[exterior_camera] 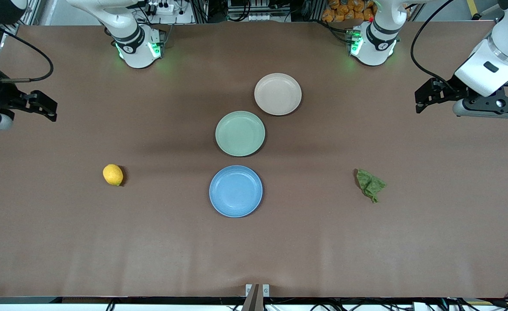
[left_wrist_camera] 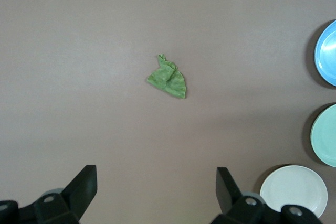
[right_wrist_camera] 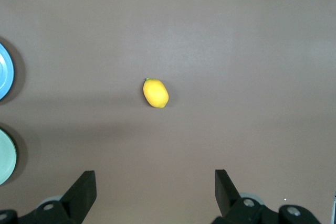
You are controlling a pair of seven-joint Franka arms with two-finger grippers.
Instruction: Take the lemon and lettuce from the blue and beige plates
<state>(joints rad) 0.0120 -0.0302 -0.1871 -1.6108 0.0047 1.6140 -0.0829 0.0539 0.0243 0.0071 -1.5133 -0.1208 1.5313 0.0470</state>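
A yellow lemon [exterior_camera: 113, 174] lies on the bare table toward the right arm's end, also in the right wrist view [right_wrist_camera: 156, 93]. A green lettuce leaf [exterior_camera: 370, 184] lies on the table toward the left arm's end, also in the left wrist view [left_wrist_camera: 168, 77]. The blue plate [exterior_camera: 235, 191] and the beige plate [exterior_camera: 277, 93] stand empty in the middle. My left gripper [exterior_camera: 422, 97] is open and empty, high over the table's left-arm end [left_wrist_camera: 156, 187]. My right gripper [exterior_camera: 46, 107] is open and empty, high over the right-arm end [right_wrist_camera: 155, 190].
A light green plate [exterior_camera: 240, 133] sits empty between the blue and beige plates. The three plates form a line down the table's middle. The arms' bases [exterior_camera: 139, 47] stand along the table edge farthest from the front camera.
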